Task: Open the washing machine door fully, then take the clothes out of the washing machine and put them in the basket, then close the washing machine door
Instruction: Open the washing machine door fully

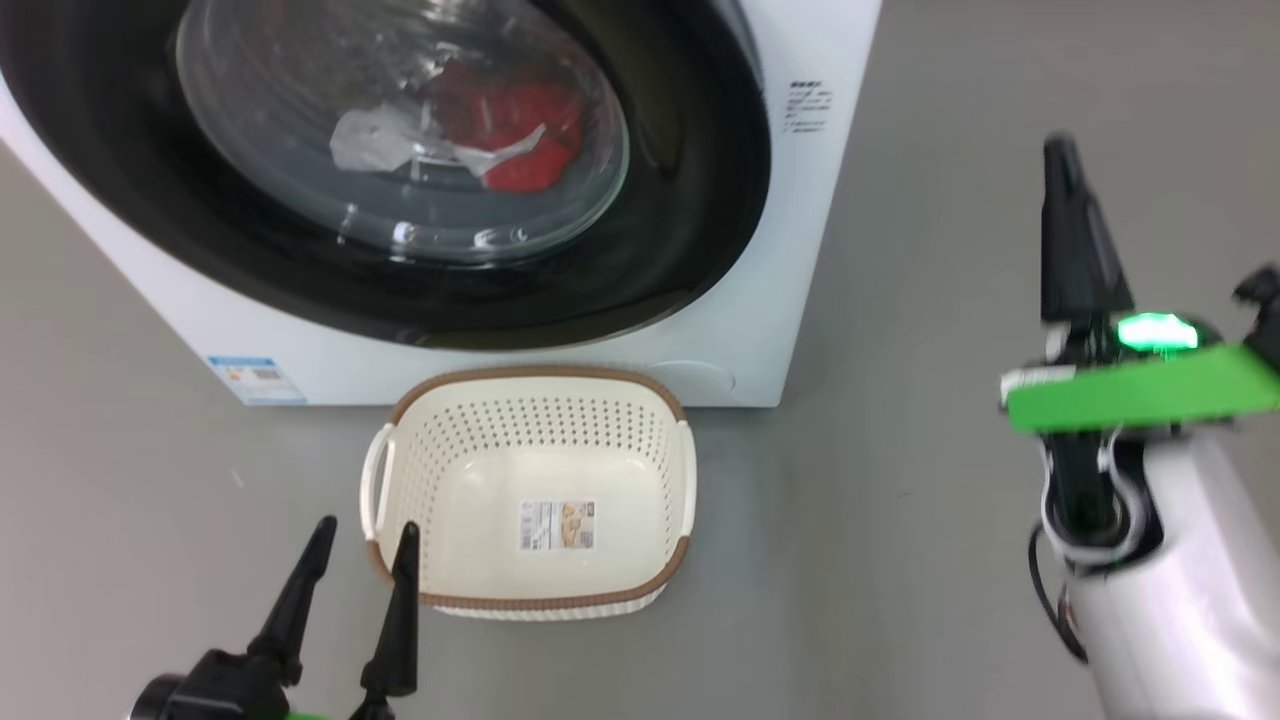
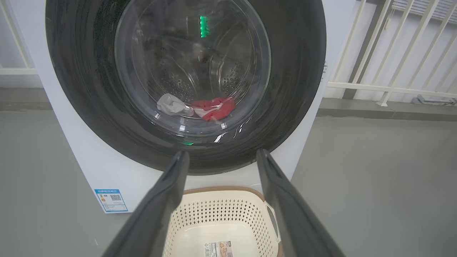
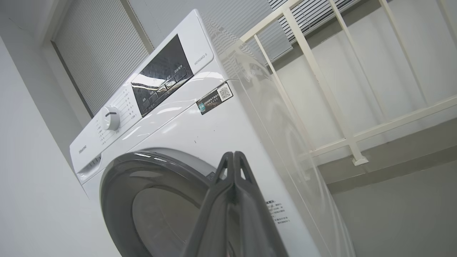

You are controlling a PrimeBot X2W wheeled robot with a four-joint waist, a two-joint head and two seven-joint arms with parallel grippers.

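Washing machine door (image 1: 650, 250) stood shut, clothes (image 1: 520, 130) behind its glass, basket (image 1: 530, 600) in front. L gripper (image 1: 366, 525) was spread, R gripper (image 1: 1062, 150) clenched, both empty. Risk: closed R gripper skidding off glossy door w/o catching its edge.

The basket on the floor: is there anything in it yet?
Empty: the basket shows a bare base with just a sticker, and the clothes lie inside the washing machine behind the door.

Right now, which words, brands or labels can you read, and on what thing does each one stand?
"Hisense": on the washing machine, near its knob, faint.
Model code by the display: blurred.
Blue label, basket sticker, QR sticker, small print beside the door: too small to read.
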